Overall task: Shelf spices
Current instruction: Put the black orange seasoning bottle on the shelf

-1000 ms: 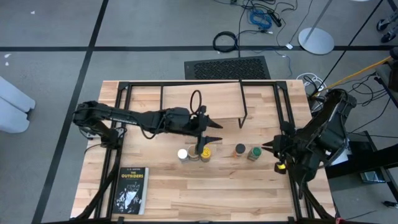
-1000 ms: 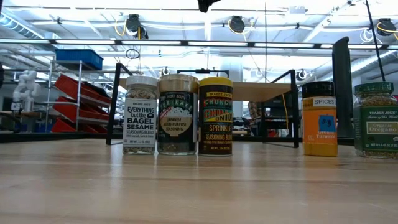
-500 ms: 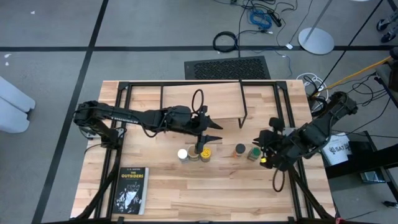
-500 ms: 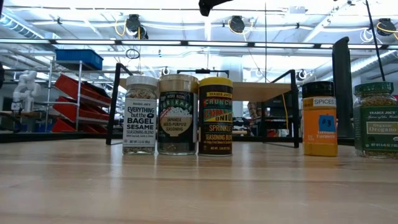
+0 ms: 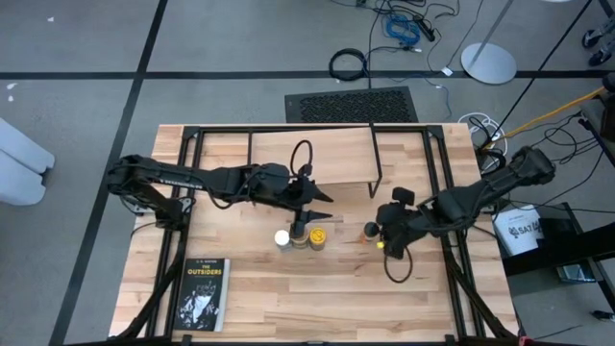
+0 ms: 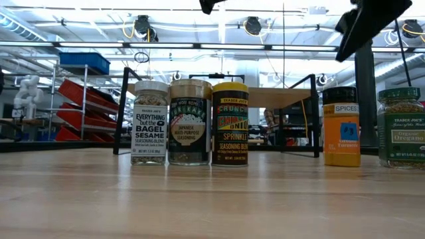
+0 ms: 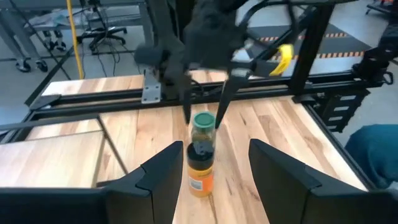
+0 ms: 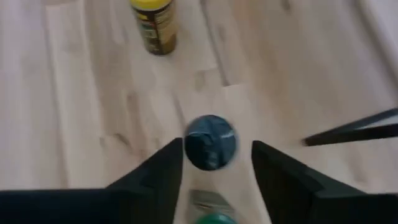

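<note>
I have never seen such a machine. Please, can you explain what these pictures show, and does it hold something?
Two dark robot arms work at a large wooden table. One camera looks down from above, one level across the table, one sits on each wrist. Five small spice jars stand there, lids white, tan, yellow, black and green, with a black book and a low wooden shelf. The left gripper and right gripper hover open over the jars; nothing is held.

Overhead, table-level, two wrist views
</note>
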Controlling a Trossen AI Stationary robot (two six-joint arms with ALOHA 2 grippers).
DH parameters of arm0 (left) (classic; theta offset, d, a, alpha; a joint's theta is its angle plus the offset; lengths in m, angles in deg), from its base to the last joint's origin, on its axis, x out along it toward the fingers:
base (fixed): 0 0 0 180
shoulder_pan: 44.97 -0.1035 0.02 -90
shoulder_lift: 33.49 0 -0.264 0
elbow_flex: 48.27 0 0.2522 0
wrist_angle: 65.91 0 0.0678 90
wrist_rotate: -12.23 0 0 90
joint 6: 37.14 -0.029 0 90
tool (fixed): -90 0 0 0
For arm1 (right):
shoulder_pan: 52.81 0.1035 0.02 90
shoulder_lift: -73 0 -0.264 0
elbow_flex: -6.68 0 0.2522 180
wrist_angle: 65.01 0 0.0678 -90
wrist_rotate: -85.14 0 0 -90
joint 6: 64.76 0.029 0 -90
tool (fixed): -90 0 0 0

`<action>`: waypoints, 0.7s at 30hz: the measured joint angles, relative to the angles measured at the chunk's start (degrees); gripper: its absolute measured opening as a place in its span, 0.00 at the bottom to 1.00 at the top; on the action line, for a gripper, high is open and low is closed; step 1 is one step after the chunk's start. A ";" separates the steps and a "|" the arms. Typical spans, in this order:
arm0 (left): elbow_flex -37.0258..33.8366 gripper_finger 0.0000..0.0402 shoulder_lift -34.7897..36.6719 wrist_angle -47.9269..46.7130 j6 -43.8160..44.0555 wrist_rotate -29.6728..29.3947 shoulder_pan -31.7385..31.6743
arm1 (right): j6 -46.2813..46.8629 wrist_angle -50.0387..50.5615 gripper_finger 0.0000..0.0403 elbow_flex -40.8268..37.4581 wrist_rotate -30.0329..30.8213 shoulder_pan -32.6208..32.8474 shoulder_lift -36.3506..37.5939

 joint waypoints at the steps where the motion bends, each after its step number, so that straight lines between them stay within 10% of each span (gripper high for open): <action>1: 0.00 0.48 0.01 0.13 0.00 -0.01 0.24 | 0.03 -1.65 0.49 -0.68 -1.44 -0.84 0.00; 10: 0.00 0.48 0.01 -2.01 -0.02 -0.25 0.61 | -1.06 -6.40 0.78 -5.98 -3.60 -5.78 0.00; 21: 0.00 0.48 0.01 -2.62 -0.02 -0.27 0.61 | -2.03 -11.74 0.81 -8.05 -6.30 -5.85 -0.27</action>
